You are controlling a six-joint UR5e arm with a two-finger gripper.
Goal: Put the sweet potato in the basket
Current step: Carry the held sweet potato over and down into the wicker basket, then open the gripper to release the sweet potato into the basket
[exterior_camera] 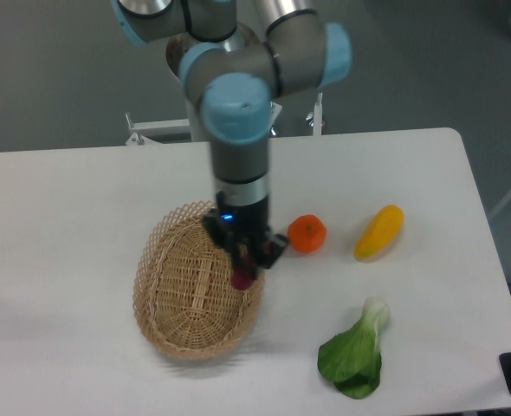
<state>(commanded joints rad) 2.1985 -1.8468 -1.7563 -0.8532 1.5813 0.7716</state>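
Over the right-hand rim of the oval, light-tan woven wicker basket, the arm's black two-finger hand hangs pointing down, its fingers closed on the small, smooth magenta-purple sweet potato, whose lower end pokes out below the fingertips. From this view the tuber looks to be above the inner edge of the basket, not its middle, and clear of the weave, though how high it hangs cannot be told. The step in hand is the carry and release, and I judge it would go best if the hand travelled a little further toward the basket's centre and came lower before opening; a drop from the rim could let so narrow a thing tip against the lattice edge or roll out onto the white tabletop. Opening slowly and lifting straight up should keep the fingers from catching the wicker. Counted: one basket, one sweet potato, one round orange fruit, one yellow-orange elongated vegetable and one green leafy bok choy.
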